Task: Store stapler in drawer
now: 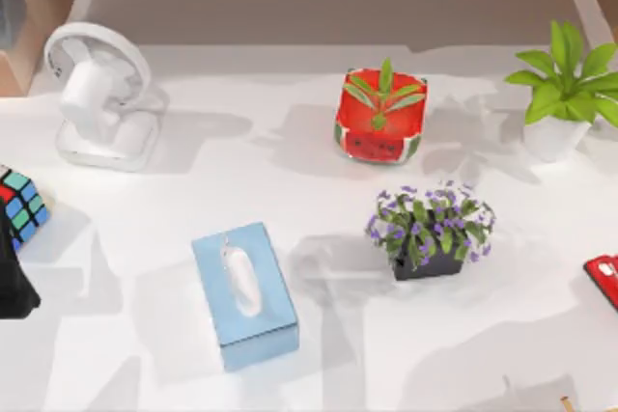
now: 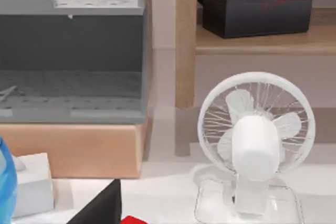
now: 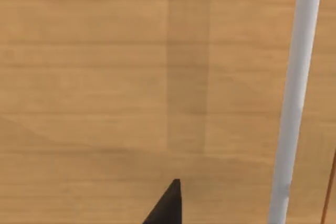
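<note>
The stapler [image 1: 604, 280], small, red and black-trimmed, lies at the table's right edge, cut off by the top view's border. A dark part of my left arm [image 1: 14, 288] shows at the far left edge, beside a colour cube [image 1: 21, 206]. In the left wrist view one black fingertip [image 2: 102, 207] points toward a grey drawer unit [image 2: 71, 103] on a wooden base. A red sliver [image 2: 134, 220] sits by that tip; I cannot tell what it is. The right wrist view has one black fingertip [image 3: 169, 205] in front of a wooden panel [image 3: 105, 77].
A white fan [image 1: 97, 94] stands back left. A blue tissue box [image 1: 243, 293] lies front centre, with a purple-flowered pot [image 1: 430, 233] to its right. A watermelon-patterned pot [image 1: 379, 115] and a green plant [image 1: 565, 94] stand toward the back. A black tissue box [image 2: 254, 11] rests on a shelf.
</note>
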Controlling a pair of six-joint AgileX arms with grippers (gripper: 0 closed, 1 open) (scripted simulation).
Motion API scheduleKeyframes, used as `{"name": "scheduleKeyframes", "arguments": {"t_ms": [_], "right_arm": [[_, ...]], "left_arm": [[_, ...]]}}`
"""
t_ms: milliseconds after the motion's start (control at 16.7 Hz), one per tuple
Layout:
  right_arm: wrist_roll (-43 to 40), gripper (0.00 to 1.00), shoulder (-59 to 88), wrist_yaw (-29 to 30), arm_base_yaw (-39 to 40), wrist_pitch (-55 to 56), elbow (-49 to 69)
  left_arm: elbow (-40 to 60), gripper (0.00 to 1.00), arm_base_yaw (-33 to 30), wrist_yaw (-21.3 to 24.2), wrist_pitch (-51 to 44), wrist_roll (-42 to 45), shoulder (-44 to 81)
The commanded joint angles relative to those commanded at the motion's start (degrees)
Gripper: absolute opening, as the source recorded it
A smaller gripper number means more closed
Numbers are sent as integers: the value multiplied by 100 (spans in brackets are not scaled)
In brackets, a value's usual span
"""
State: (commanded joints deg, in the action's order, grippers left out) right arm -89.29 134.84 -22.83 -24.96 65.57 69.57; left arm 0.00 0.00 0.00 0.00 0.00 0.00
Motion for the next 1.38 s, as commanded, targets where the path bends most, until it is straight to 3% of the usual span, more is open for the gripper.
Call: {"name": "scheduleKeyframes", "arguments": {"t_ms": [360, 1020, 1380], "right_arm": [[0, 2, 0, 0, 0, 0, 0], [19, 0, -34, -24, -35, 36, -91], [27, 0, -519, -299, -283, 636, -1200]], "left_arm": [[0, 100, 0, 0, 0, 0, 0], [0, 100, 0, 0, 0, 0, 0], [0, 100, 0, 0, 0, 0, 0]]}}
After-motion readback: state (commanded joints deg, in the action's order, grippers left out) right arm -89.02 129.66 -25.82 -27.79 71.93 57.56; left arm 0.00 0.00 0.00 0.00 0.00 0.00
